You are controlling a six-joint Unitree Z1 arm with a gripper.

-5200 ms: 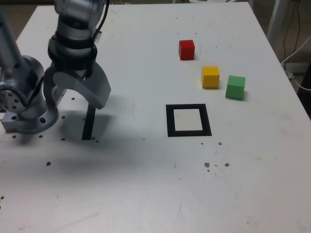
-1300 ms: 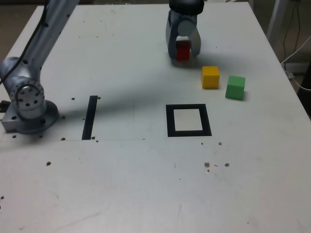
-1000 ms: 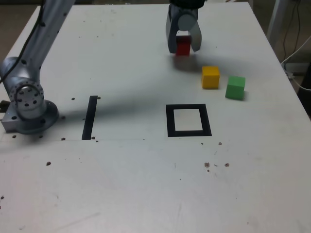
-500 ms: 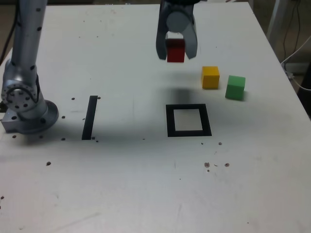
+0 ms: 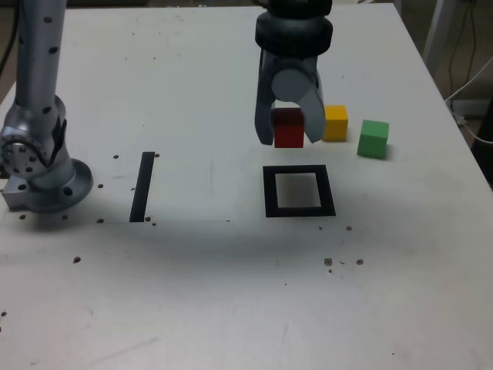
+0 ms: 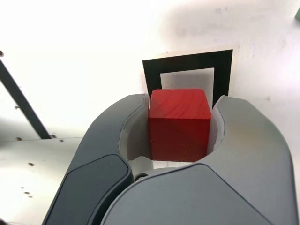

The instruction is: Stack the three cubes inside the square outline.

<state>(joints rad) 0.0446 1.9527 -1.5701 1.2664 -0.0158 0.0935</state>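
While the tool (image 5: 290, 140) pinched the red block (image 5: 290, 128) above the table (image 5: 208, 293), near the black square outline (image 5: 270, 192), the yellow block (image 5: 336, 123) and green block (image 5: 373, 139) sat outside the outline, side by side yet apart.

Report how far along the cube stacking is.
Nothing is placed yet: the square outline has no cube inside it. In hand is the red cube, held between the fingers above the table. Left are setting it down, then stacking the yellow cube and green cube, both on the table.
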